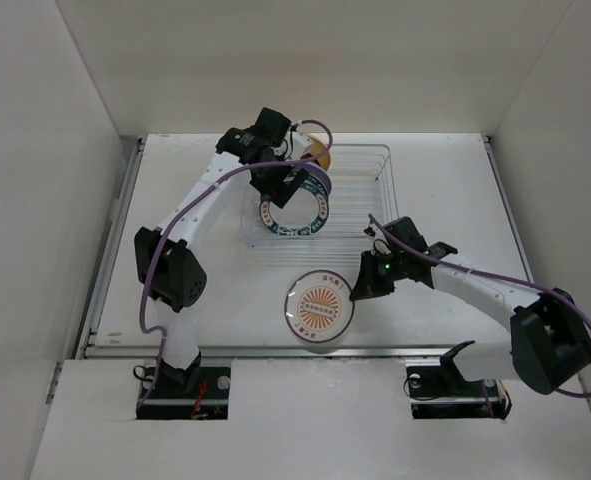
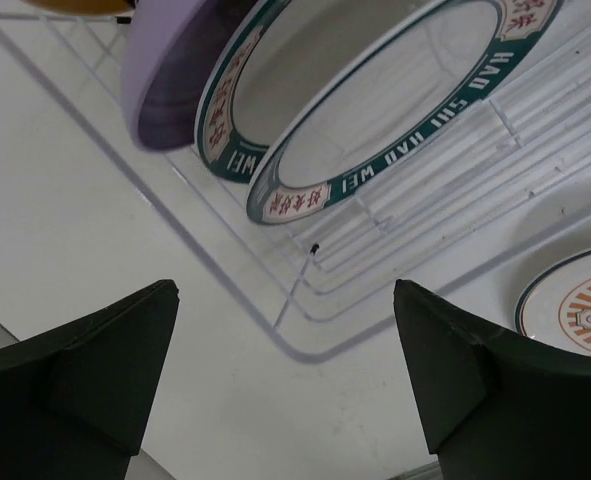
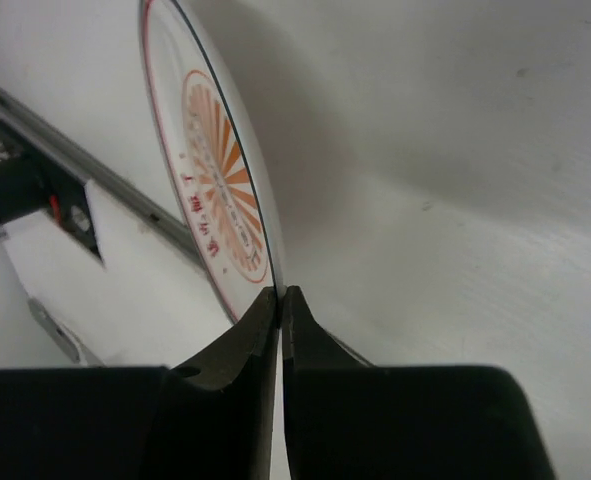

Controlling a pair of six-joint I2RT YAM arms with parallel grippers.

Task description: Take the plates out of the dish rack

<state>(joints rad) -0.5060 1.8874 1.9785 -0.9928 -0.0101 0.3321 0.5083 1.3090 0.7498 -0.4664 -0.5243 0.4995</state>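
Plates with teal rims [image 2: 425, 130] stand on edge in the dish rack [image 1: 375, 170] beneath the wide-spread left gripper [image 2: 285, 300], poised to straddle a rim, while the right gripper [image 3: 280, 295] pinches the orange-centred plate [image 1: 318, 307] by its edge, apparently laying it on the tabletop [image 1: 455, 200].

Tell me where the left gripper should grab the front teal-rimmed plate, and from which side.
Pinch the raised rim of the front teal-rimmed plate from above with the open left gripper, one finger on each face. It leans on edge in the dish rack, its lower edge down among the wires and a second teal-rimmed plate close behind.
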